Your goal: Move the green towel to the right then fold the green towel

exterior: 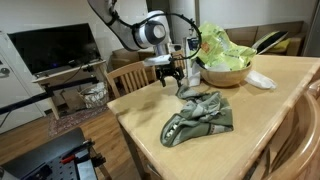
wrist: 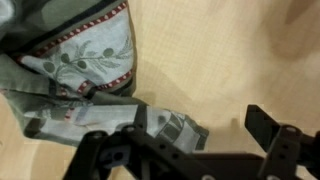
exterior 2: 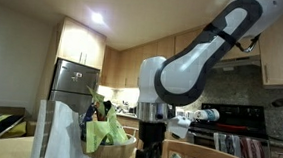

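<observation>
I am looking at the green towel (exterior: 200, 116), which is lying crumpled on the wooden table (exterior: 270, 115), bunched into an uneven heap rather than spread flat. In an exterior view it is sitting toward the middle of the tabletop, with one end trailing toward the near edge. In the wrist view I am seeing it (wrist: 85, 65) close up: olive-green cloth showing a pale beige panel printed with leafy sprigs, edged by a thin reddish line, with darker green folds overlapping below.

Arm (exterior 2: 187, 67) glossy white, rounded links, dark-grey joint bands; thin black cable (exterior: 113, 14) runs along it; gripper (wrist: 185, 140) matte black, angular, two blocky fingers.
</observation>
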